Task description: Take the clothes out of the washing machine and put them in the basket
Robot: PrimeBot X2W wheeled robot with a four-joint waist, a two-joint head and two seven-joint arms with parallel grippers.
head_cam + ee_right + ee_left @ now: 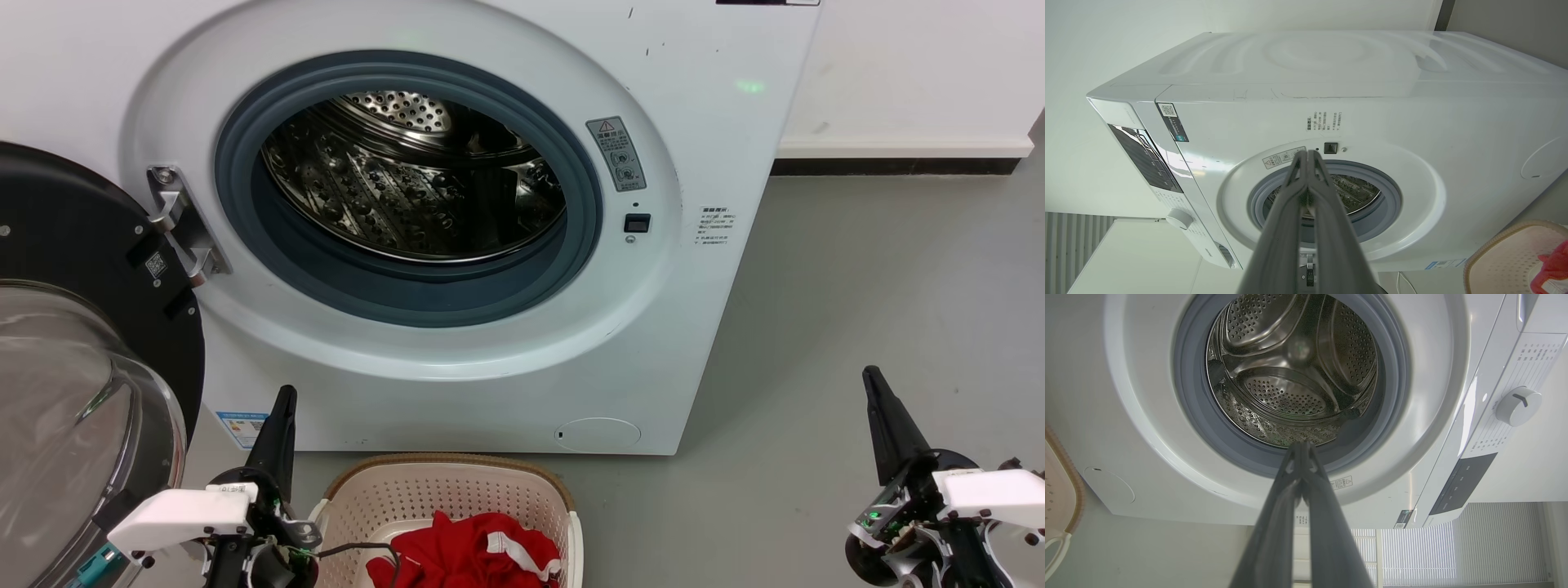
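I hold both grippers low in front of the washing machine (718,122), each with its two fingers pressed together. My left gripper (284,400) stands just beside the basket's (445,460) left rim. My right gripper (873,380) is well apart on the other side, over grey floor (857,286). The clothes (461,551) lie heaped in the basket, nearer my left gripper. A black cable (359,549) from that wrist seems to trail onto them. The door (73,245) hangs open at my left, and the steel drum (408,188) shows through the porthole.
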